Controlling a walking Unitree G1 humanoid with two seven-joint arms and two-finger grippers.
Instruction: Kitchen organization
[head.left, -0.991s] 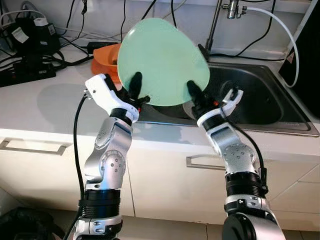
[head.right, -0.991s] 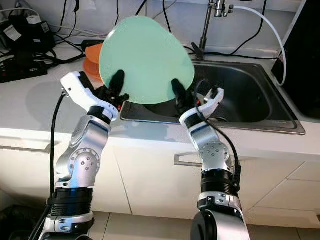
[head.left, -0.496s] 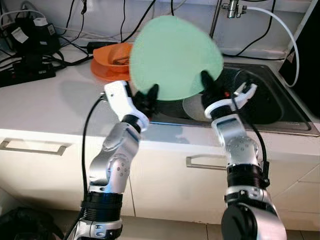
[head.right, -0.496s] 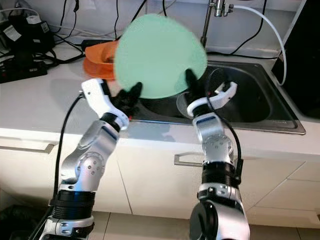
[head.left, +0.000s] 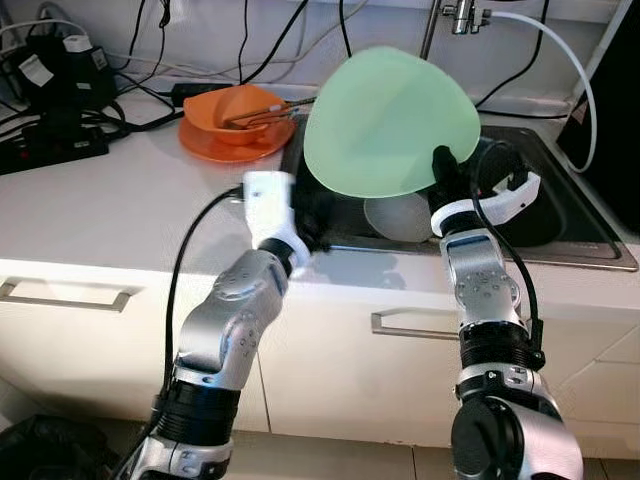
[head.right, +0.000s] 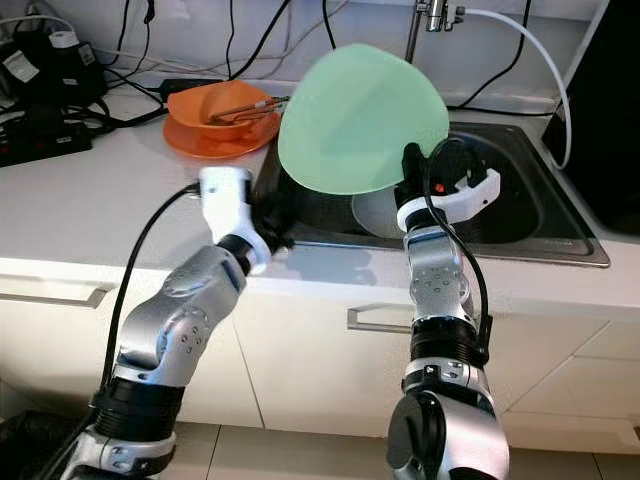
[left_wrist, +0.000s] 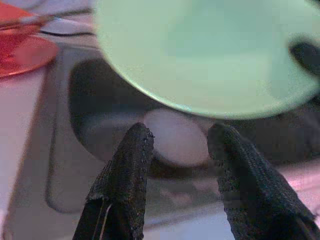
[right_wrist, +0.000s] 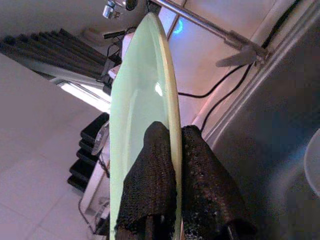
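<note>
Gripping the rim of a pale green plate (head.left: 390, 125), the right tool (head.left: 442, 165) holds it tilted on edge above the sink (head.left: 560, 215). In the right wrist view the two black fingers (right_wrist: 150, 175) close on either side of the plate's thin edge, one on each face. The plate rises up and away from this tool, its broad face turned toward the robot's head camera, with the tap (head.left: 455, 15) behind its upper edge.

The left tool (left_wrist: 180, 150) is open, its fingers (left_wrist: 127, 165) spread and touching nothing. It sits at the front left corner of the sink, just below the lower left edge of the plate and apart from it. In the left wrist view the green plate hangs just past the fingertips, and beyond the tool a white dish (left_wrist: 175, 137) lies in the bottom of the basin.

To the left of the left tool, farther back on the white surface (head.left: 90, 215), an orange bowl (head.left: 238, 103) stands on an orange plate (head.left: 215, 140), with utensils lying across the bowl. Black cables and power strips (head.left: 55, 140) lie along the far left of the surface by the wall. A white hose (head.left: 565, 50) curves from the tap down to the right side of the sink. Below the surface edge are white cupboard fronts with metal handles (head.left: 70, 293).
</note>
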